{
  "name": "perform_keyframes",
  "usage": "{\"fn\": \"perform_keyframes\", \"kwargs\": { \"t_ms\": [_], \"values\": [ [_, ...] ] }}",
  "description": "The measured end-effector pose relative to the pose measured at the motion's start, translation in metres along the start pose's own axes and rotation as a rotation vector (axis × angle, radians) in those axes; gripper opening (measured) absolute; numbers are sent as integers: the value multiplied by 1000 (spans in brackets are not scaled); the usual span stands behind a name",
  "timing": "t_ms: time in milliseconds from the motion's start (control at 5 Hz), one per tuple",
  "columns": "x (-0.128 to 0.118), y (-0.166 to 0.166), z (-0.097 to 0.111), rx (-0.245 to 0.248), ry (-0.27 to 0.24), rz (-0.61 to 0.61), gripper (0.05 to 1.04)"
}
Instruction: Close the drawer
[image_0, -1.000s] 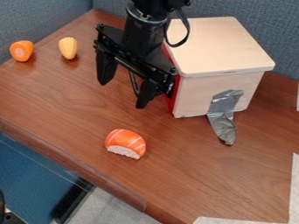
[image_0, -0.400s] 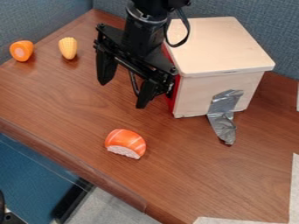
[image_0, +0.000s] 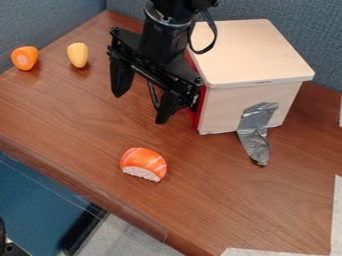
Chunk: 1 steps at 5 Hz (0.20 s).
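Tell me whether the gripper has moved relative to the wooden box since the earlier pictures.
No. The gripper hangs in the same spot beside the red front of the wooden box, with no visible shift either way.

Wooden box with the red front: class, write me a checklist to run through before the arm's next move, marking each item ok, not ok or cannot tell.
1. Gripper open, nothing between its fingers: ok.
2. Wooden box upright on the table: ok.
3. Silver tape running from the box's side to the table: ok.
4. Sushi piece apart from the box: ok.
5. Red front fully in view: not ok, the gripper covers part.
6. Drawer fully shut: cannot tell.
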<state>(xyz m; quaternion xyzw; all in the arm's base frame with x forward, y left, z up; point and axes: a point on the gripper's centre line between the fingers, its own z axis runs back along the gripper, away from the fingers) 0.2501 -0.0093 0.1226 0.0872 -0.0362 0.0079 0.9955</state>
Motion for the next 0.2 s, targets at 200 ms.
{"fn": "perform_keyframes", "kwargs": {
  "t_ms": [200],
  "values": [
    [0,0,0,1,0,-1,999]
  ]
}}
